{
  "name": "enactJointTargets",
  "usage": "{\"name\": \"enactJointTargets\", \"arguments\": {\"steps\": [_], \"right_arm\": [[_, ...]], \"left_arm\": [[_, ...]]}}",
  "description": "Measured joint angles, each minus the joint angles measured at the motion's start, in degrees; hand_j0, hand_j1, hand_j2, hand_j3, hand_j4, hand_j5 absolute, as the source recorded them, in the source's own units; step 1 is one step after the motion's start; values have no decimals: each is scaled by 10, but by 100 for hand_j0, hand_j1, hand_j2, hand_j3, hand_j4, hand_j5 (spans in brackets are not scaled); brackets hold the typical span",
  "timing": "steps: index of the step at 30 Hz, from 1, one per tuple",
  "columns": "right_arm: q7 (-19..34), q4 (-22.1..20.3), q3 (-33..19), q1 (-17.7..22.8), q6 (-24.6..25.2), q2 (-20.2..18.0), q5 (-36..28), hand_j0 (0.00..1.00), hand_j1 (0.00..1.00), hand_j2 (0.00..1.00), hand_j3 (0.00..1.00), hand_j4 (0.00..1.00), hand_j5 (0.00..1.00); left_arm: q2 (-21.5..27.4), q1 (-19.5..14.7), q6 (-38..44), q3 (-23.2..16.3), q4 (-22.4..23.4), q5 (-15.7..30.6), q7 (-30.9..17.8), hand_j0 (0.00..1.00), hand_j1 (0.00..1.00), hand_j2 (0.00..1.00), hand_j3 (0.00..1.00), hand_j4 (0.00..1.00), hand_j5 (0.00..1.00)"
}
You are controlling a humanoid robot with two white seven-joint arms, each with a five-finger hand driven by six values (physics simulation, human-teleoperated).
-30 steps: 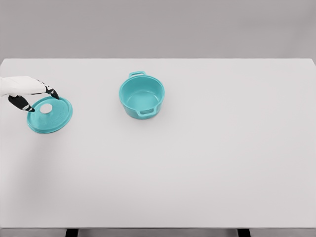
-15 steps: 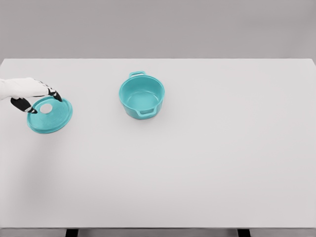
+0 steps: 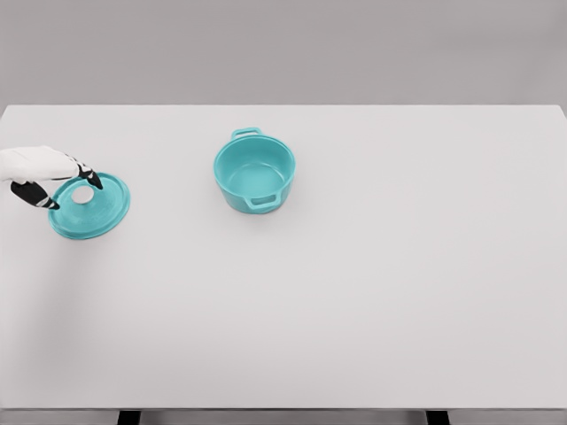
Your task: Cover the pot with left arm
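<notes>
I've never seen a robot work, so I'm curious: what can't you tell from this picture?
- Head view: the left robot hand is over the lid; whether the fingertips touch it is too small to tell.
- The left arm is cut off by the left edge.
- The right arm is out of view.
- The pot wall hides its far outside.

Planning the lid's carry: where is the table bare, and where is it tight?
Bare: the table right of the pot, its whole near half, and the strip between lid and pot. Tight only at the far left, where the left hand overlaps the lid.
</notes>
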Motion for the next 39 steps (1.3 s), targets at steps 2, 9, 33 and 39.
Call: {"name": "enactJointTargets", "arguments": {"steps": [2, 9, 33, 39], "right_arm": [[0, 0, 0, 0, 0, 0, 0, 100, 100, 100, 100, 100, 100], [0, 0, 0, 0, 0, 0, 0, 100, 100, 100, 100, 100, 100], [0, 0, 0, 0, 0, 0, 0, 100, 100, 100, 100, 100, 100], [0, 0, 0, -1, 0, 0, 0, 100, 100, 100, 100, 100, 100]], "left_arm": [[0, -1, 0, 1, -1, 1, 0, 77, 77, 77, 77, 77, 77], [0, -1, 0, 10, -4, 2, 0, 77, 77, 77, 77, 77, 77], [-8, 74, 0, 112, -9, 3, 0, 77, 77, 77, 77, 77, 77], [-9, 74, 0, 126, -13, 1, 0, 76, 76, 76, 76, 76, 76]]}}
